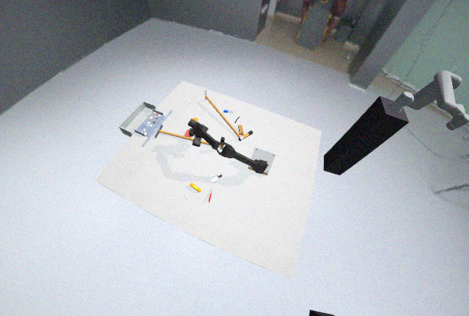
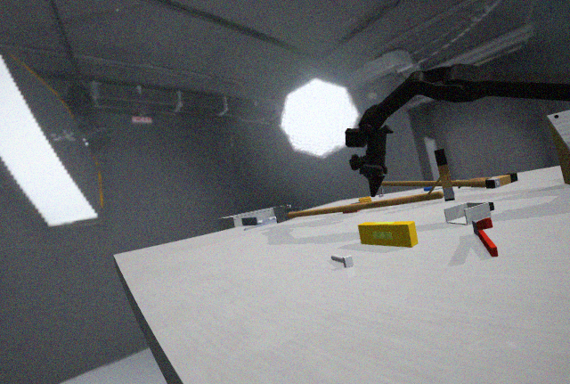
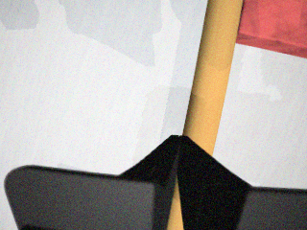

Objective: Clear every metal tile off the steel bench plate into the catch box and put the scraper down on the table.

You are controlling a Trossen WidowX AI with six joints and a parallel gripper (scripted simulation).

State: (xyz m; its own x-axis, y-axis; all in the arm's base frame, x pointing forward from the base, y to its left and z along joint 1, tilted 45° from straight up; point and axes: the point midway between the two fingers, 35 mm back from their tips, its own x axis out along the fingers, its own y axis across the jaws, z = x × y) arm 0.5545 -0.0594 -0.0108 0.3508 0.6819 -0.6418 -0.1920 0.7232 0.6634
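My gripper (image 1: 196, 143) (image 2: 374, 194) (image 3: 177, 143) is shut and empty, its tips pointing down just above a long wooden handle (image 1: 174, 133) (image 2: 321, 209) (image 3: 208, 96). In the wrist view the fingertips overlap the handle's left edge. The handle lies along the table, its dark head beside the steel bench plate (image 1: 138, 130). Several small white, dark and orange tiles (image 1: 153, 122) lie scattered on the plate. The catch box (image 1: 125, 130) (image 2: 272, 215) stands at the plate's far side. Whether the fingertips touch the handle cannot be told.
A second long-handled tool (image 1: 223, 116) lies behind. A red block (image 1: 187, 133) (image 3: 278, 24) is beside the first handle. That handle's black-tipped grip (image 2: 444, 177) stands upright near its end. A yellow block (image 1: 195, 187) (image 2: 386, 233), white bracket (image 1: 215, 178) and red tool (image 1: 209, 197) are nearer the front.
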